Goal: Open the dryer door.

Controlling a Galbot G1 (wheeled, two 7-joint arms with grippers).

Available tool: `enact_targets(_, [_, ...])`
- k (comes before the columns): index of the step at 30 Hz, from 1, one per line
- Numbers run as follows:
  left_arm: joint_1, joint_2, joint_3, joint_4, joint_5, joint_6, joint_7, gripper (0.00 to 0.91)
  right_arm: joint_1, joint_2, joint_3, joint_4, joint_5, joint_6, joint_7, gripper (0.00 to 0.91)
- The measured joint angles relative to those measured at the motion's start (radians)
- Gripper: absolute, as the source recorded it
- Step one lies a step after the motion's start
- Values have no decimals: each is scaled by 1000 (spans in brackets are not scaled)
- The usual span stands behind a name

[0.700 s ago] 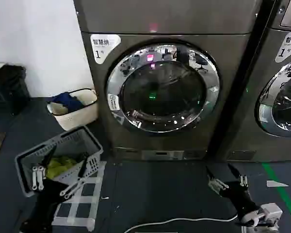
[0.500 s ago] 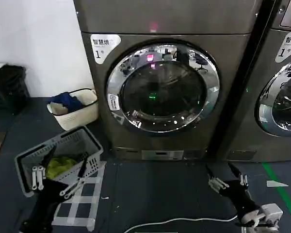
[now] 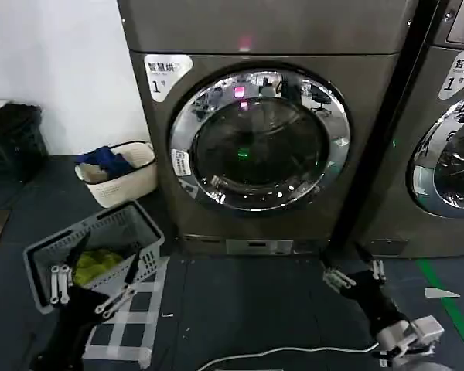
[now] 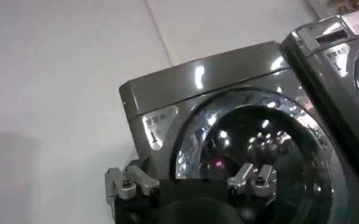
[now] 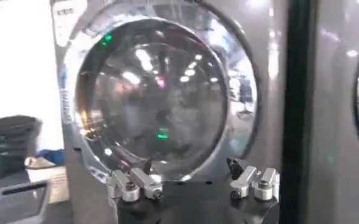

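I see the dryer door point(image 3: 259, 139) shut flush in the front of the grey-bronze machine point(image 3: 209, 31). My right gripper point(image 3: 354, 272) hangs low near the floor, below the door's lower right and well apart from it, fingers spread. My left gripper point(image 3: 100, 278) waits over the grey basket point(image 3: 39, 255), fingers also apart.
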Motion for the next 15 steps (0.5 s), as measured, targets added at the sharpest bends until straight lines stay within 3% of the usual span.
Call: enact_targets(15, [15, -16, -8, -26, 16, -1, 12, 907, 287, -148, -187, -137, 43, -2, 2, 907])
